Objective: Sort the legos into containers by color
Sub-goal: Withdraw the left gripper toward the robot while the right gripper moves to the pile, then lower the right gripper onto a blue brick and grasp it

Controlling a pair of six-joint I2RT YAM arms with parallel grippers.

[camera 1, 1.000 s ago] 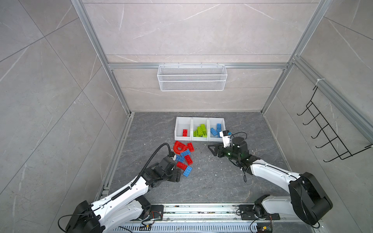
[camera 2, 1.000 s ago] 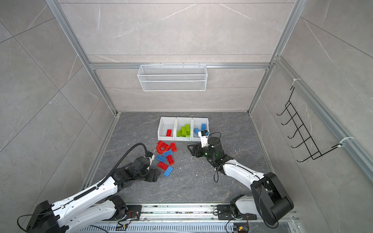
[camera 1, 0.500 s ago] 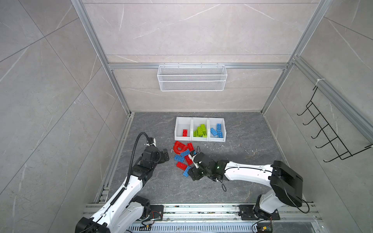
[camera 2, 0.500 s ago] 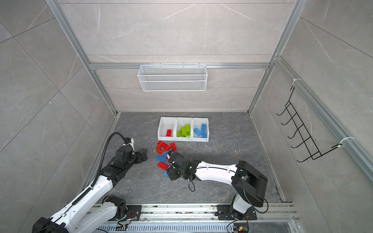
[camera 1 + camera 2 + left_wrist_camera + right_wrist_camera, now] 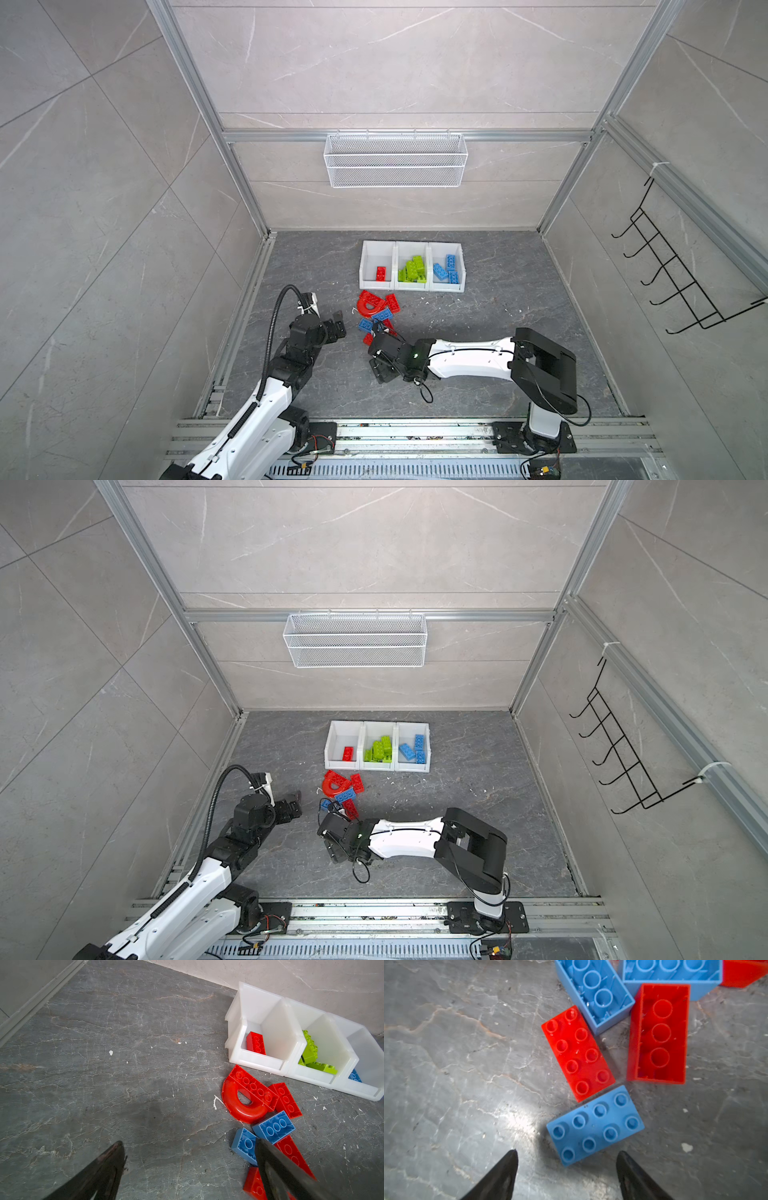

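Three joined white containers [image 5: 376, 286] [image 5: 340, 766] stand at the back: one red lego [image 5: 380, 273] in the left one, lime green legos [image 5: 413, 268] in the middle, blue legos [image 5: 446, 268] in the right. Loose red and blue legos, with a red arch [image 5: 239, 1105], lie in front of them [image 5: 376, 309]. My left gripper [image 5: 338, 326] [image 5: 189, 1142] is open and empty, left of the pile. My right gripper [image 5: 376, 357] [image 5: 567, 1152] is open at the pile's near end, a studs-up blue lego [image 5: 595, 1126] just ahead of its tips.
A white wire mesh basket [image 5: 395, 166] hangs on the back wall and a black hook rack [image 5: 673, 274] on the right wall. Metal rails [image 5: 415, 432] run along the front edge. White flecks dot the dark stone floor.
My right arm has swung from beside the containers down to the near end of the pile. My left arm has drawn back to the pile's left, its jaws opening wider.
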